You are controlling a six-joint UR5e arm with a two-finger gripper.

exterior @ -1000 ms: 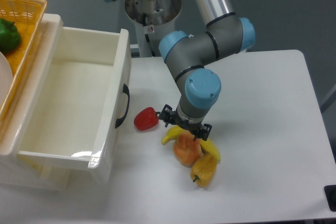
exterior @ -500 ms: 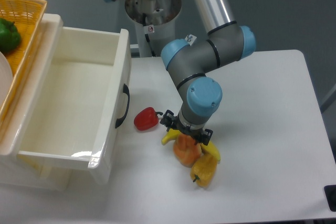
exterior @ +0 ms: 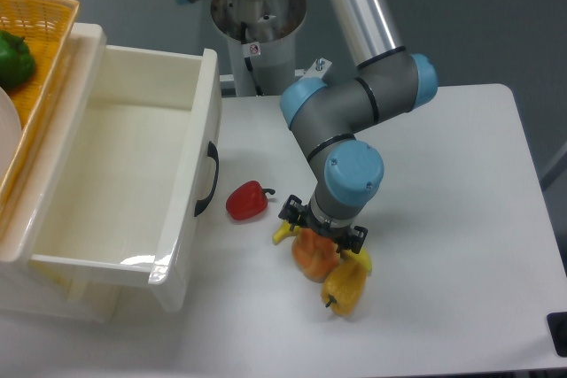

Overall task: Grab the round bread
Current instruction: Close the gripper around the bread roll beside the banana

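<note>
The small rounded orange-pink bun with a glossy skin, the round bread, lies on the white desk toward its front edge, about midway along it. It sits in a tight cluster: a curved yellow banana shows on both sides of it, one tip poking out to the left and the thicker end to the right, so the bread seems to rest against or partly over it. An elongated yellow-orange pepper touches the bread on the side nearer the front edge. A glossy red pepper lies apart, toward the open white drawer that juts out over the desk's left side.

The grey-and-blue arm's black two-finger gripper points straight down right over the bread, its wrist hiding the top of the bun. That vertical approach makes sense: with neighbours pressed in on several sides, only a reach from above leaves room for the jaws. The black jaw blocks show spread to either side of the bun's top, so the jaws look wide and straddling it, but I cannot tell whether the tips have closed on the bread.

By my reading the step in hand is settling around the bread before squeezing. The risk is the crowding: a fingertip could catch the banana or drag the yellow-orange pepper along.

At the far left a yellow woven basket holds a green pepper.
</note>
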